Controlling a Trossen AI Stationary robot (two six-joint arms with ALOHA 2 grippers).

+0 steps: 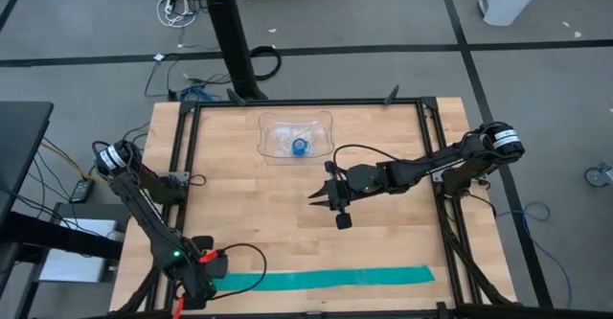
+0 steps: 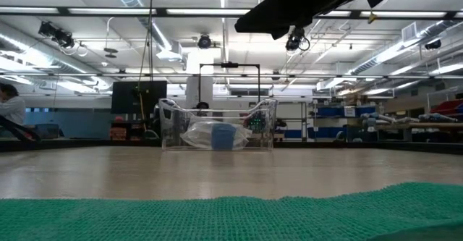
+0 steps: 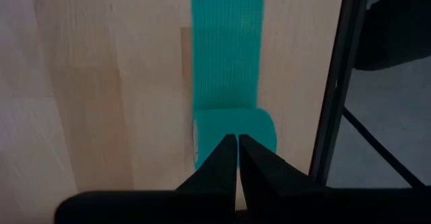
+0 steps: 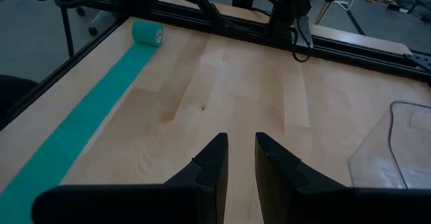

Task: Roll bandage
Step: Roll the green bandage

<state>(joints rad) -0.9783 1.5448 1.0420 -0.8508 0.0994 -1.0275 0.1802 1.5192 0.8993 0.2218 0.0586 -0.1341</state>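
Bandage: we are seeing the teal bandage (image 1: 330, 280) lying as a long flat strip along the front edge of the table (image 1: 287, 204), its long axis running side to side, with a small rolled start (image 3: 236, 126) at the end nearest our left arm.
Left hand: our left hand (image 1: 196, 279) is sitting right at that rolled end, its fingers (image 3: 222, 158) pressed together with their tips just above the roll; they are not pinching fabric.
Right hand: our right hand (image 1: 329, 200) is hanging over the middle of the table, well apart from the bandage, with its fingers (image 4: 214, 158) a narrow gap apart and nothing between them.
Direction that matters: from the left hand the unrolled strip is stretching straight away towards the right side of the table, so we judge the roll needs to travel along that line, away from the left arm.
Nearer arm: the left arm is plainly the closer one to the bandage; the right one is waiting between the bandage and the clear tray (image 1: 271, 125) at the back.
Risk: we are thinking the roll may skew if it is not kept square to the strip.
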